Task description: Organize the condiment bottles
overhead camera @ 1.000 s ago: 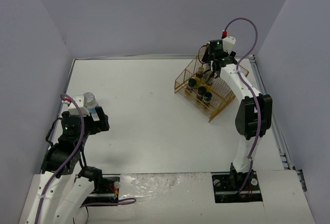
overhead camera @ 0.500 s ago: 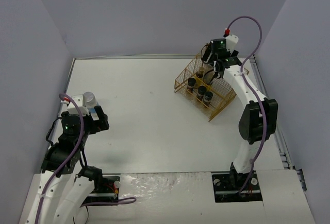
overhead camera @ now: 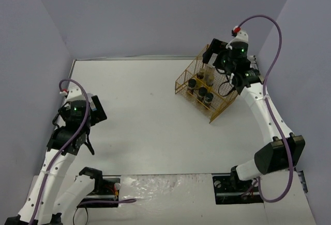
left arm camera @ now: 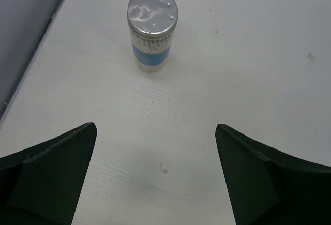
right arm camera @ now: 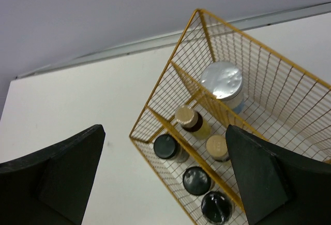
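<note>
One pale jar (left arm camera: 152,28) with a silver lid and a blue band stands upright on the worktop (left arm camera: 248,54), close to the left wall and just ahead of the left hand (left arm camera: 155,126), which is spread wide and holds nothing. The other six bottles sit in the wire basket (right arm camera: 165,73) at the far right: the matching silver-lidded jar (right arm camera: 222,80) in the wide row, two slim bottles (right arm camera: 187,116) behind the divider, and three black-capped jars (right arm camera: 166,146) in the front row. The right hand (right arm camera: 165,129) hangs above the basket, also wide and empty.

The job now looks like fetching the lone jar. To do it well, centre the jar between the fingers (left arm camera: 57,173) before lowering, since it sits a little left of the midline. Close on the blue band, not the lid, keep it upright, and mind the wall. The spot beside its twin seems the natural place for it
</note>
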Robot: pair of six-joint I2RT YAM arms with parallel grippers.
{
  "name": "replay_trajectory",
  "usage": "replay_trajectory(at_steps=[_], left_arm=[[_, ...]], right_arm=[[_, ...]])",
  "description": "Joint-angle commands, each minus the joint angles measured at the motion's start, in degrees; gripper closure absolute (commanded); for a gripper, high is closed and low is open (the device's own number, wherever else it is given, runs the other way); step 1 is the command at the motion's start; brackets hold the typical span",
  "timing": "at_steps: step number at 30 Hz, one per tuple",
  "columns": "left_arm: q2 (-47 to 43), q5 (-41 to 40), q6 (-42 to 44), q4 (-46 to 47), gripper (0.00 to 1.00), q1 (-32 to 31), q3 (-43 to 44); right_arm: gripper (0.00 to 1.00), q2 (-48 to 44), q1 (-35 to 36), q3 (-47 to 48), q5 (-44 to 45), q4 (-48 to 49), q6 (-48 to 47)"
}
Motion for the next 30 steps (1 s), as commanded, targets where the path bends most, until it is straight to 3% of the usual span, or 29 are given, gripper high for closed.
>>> replay_trajectory(at_steps=[1,11,22,26,30], left_arm=[[9.41,-7.06,-0.31,6.66,0.03,1.14,5.34],[29.76,0.35,-1.77,15.12,0.03,13.11,11.75],[39.6,1.39,0.45,19.95,0.07,16.16,15.29],[42.14,2.18,0.42,19.62,0.16,16.36,16.77],[42.09,4.73,-0.81,19.57,0.48,15.37,16.7]], right_arm=[[0.0,-7.78,0.65,-6.4,-11.57,8.04,-1.92],[0.0,-18.14,1.28,-14.92,-15.72,9.56,-3.62],[0.0,-20.08,1.28,-17.63,-18.21,9.57,-3.9],[0.0,-20.21,1.28,-18.3,-18.03,9.65,-4.07],[0.0,-20.4,1.28,-18.75,-17.93,9.58,-4.0]])
